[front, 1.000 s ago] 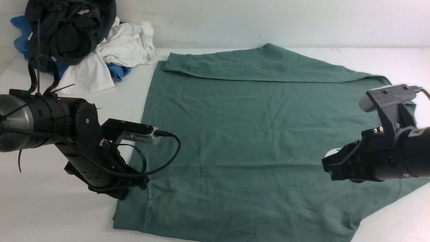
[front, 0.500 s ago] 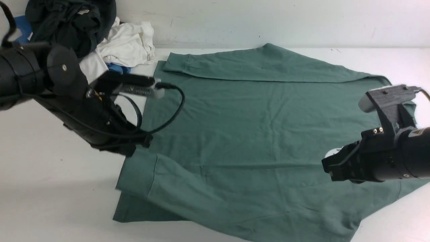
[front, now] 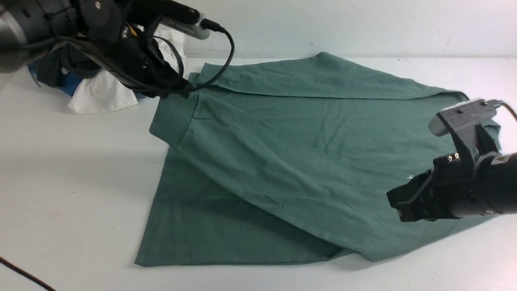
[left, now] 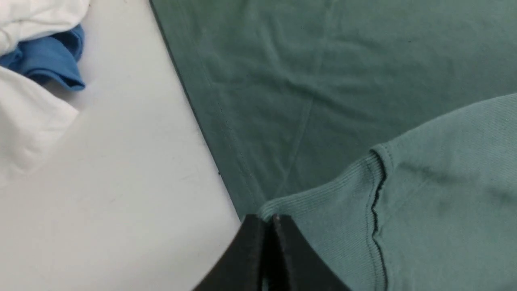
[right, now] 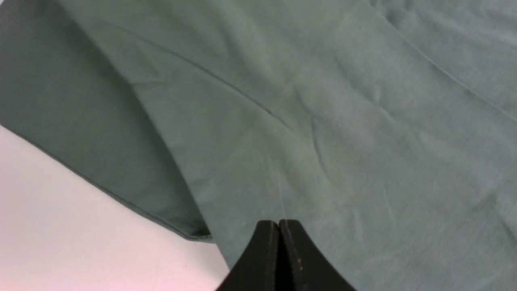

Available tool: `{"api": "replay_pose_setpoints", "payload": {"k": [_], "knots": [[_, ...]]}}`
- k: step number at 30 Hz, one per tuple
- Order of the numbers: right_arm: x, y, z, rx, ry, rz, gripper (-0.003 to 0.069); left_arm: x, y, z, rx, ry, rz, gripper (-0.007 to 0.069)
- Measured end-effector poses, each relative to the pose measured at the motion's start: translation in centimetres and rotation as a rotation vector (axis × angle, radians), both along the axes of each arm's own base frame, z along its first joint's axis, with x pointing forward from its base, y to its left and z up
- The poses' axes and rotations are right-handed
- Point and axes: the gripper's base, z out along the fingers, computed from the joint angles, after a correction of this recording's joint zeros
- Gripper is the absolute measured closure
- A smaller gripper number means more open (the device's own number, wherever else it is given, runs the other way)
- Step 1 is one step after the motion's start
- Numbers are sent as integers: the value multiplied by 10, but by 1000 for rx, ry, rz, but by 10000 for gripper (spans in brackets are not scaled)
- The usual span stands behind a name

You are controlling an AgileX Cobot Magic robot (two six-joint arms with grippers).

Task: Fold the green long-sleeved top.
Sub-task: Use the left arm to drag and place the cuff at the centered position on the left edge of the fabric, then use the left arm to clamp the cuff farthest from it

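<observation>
**While the left gripper [front: 183, 88] pinches a cuff [front: 173, 121], the top [front: 363, 133] lies on the table [front: 72, 182]**

Because its jaws are closed on the ribbed cuff edge, this gripper holds the sleeve [front: 262, 161] up near the far left corner of the top, and the sleeve runs slanted across the cloth toward the near right. The rest of the top lies flat in the middle of the table, with another sleeve [front: 315, 81] folded along its far edge. The right gripper [front: 398, 206] hovers over the right part of the top, jaws pressed together on nothing.
</observation>
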Motion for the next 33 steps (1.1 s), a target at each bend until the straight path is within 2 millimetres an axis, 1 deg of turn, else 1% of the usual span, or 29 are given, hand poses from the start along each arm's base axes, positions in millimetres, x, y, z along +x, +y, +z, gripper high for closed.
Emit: {"api": "replay_pose_setpoints", "payload": {"k": [1,2,3,6,10,14,17,18,19,20,22,24,26,30,33], "knots": [[0,0,0,0,0,0,669,9,-1,-12,14,8,0,629],[0,0,0,0,0,0,669,11,-1,-14,18,10,-1,629],[0,0,0,0,0,0,669,23,-2,-30,37,22,4,629],[0,0,0,0,0,0,669,46,-3,-58,62,47,39,629],[0,0,0,-1,-1,1,669,62,-4,-76,63,60,77,629],[0,0,0,-1,-1,1,669,68,-5,-82,74,68,78,624],[0,0,0,-1,-1,1,669,70,-4,-83,91,60,73,598],[0,0,0,-1,-1,1,669,71,-3,-83,106,54,69,574],[0,0,0,-1,-1,1,669,71,-3,-83,110,51,68,566],[0,0,0,-1,-1,1,669,72,-2,-82,124,43,64,523],[0,0,0,-1,-1,1,669,72,-1,-82,131,40,63,491],[0,0,0,-2,-5,0,669,71,0,-82,138,47,66,417],[1,-1,1,-3,-16,-7,669,67,1,-80,141,86,75,365],[5,-2,0,-8,-40,-28,669,58,0,-74,115,158,89,342],[19,-4,-6,-28,-88,-85,669,49,-5,-74,49,267,103,337]]}}
